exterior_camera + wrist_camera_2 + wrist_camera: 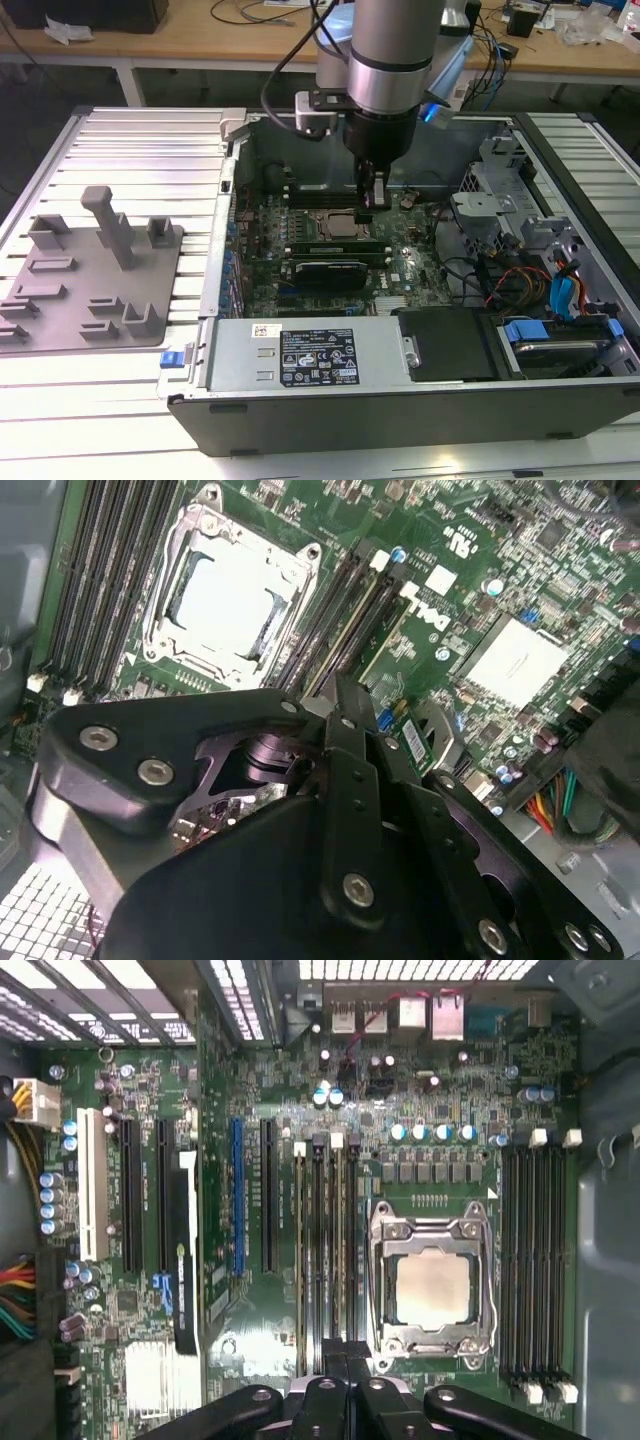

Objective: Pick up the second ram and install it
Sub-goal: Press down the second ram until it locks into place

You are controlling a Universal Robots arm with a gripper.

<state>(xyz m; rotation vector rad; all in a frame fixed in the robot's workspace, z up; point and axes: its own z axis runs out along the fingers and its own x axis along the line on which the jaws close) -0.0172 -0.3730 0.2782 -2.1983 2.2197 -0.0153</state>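
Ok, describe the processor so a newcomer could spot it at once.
Inside the open case, find the green board. The processor is the square silver plate between two banks of long dark slots. Unlike the silver heatsink, it sits in a metal frame.

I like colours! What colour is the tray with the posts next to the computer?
Grey: the tray shows best in the exterior view.

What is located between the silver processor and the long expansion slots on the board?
In the first wrist view, a bank of memory slots lies between the processor and the expansion slots.
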